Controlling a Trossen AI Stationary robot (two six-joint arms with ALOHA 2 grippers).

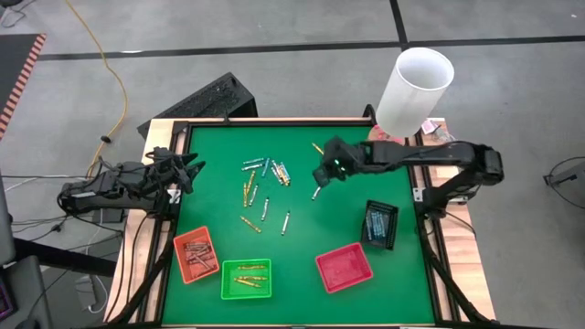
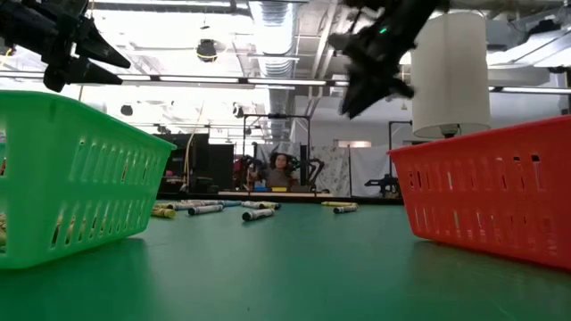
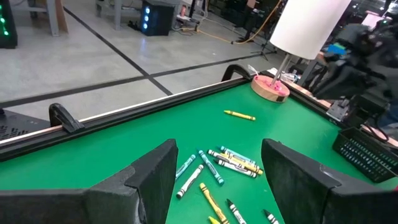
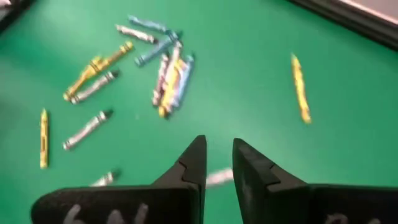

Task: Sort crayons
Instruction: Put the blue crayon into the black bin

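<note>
From above, the green counter (image 1: 302, 174) holds scattered crayons (image 1: 265, 178); the right tool (image 1: 319, 179) hangs just beside them, over a silvery crayon (image 1: 314, 193).

At counter level, a person (image 2: 280, 168) sits in the room behind.

Left wrist: the left tool (image 3: 217, 171) gapes wide and empty, crayons ahead.

Right wrist: its fingers (image 4: 196, 163) stand narrowly parted, gripping nothing, the silvery crayon beneath them.

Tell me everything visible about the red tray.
The red tray is a small rectangular basket of what looks like plastic, with slotted walls that flare slightly outward. It sits upright on the green table, turned at an angle, near the front edge between the green tray and the black tray. It looks empty, and nothing touches it besides the table.
</note>
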